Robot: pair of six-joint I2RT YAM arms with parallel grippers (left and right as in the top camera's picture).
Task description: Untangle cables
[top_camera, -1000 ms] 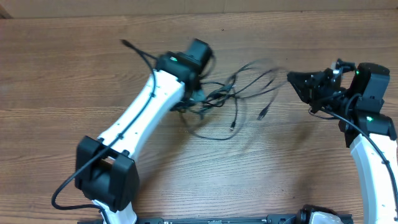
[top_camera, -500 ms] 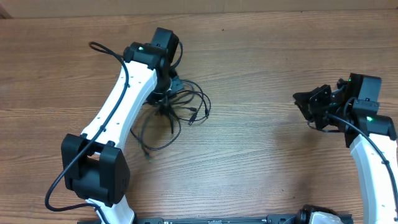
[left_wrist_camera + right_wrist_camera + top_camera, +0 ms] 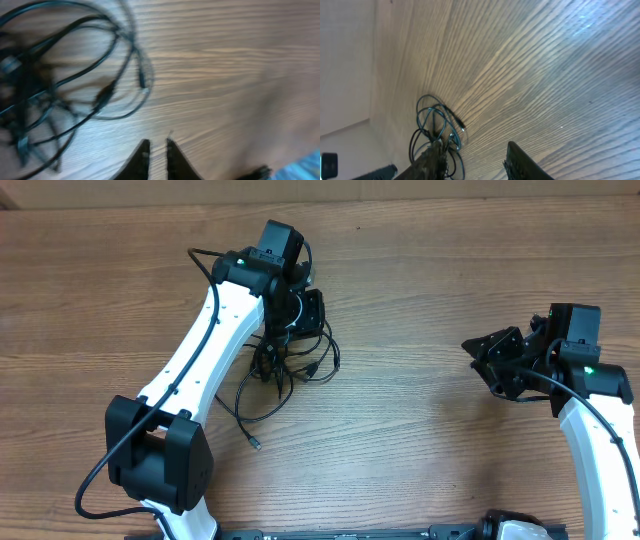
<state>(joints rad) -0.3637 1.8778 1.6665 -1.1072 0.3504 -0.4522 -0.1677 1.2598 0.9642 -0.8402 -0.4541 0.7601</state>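
Observation:
The cables (image 3: pixel 285 370) are thin black cords lying in one loose tangle on the wooden table, just in front of my left gripper (image 3: pixel 312 310). One plug end (image 3: pixel 254 445) trails toward the front. In the left wrist view the tangle (image 3: pixel 65 90) is blurred at the left, and my left gripper (image 3: pixel 157 145) shows a narrow gap with only bare wood in it. My right gripper (image 3: pixel 482 360) is open and empty far to the right of the tangle. The right wrist view shows the cables (image 3: pixel 437 125) far beyond its spread fingers (image 3: pixel 475 160).
The wooden table (image 3: pixel 420 450) spans most of the view. A thicker black wire (image 3: pixel 200 255) loops off the left arm near the back. The left arm's base (image 3: pixel 236 535) stands at the front left.
The left arm swung the cable tangle from the table's middle to the left. The tangle now lies bunched on the table apart from the left fingers. The right gripper moved lower.

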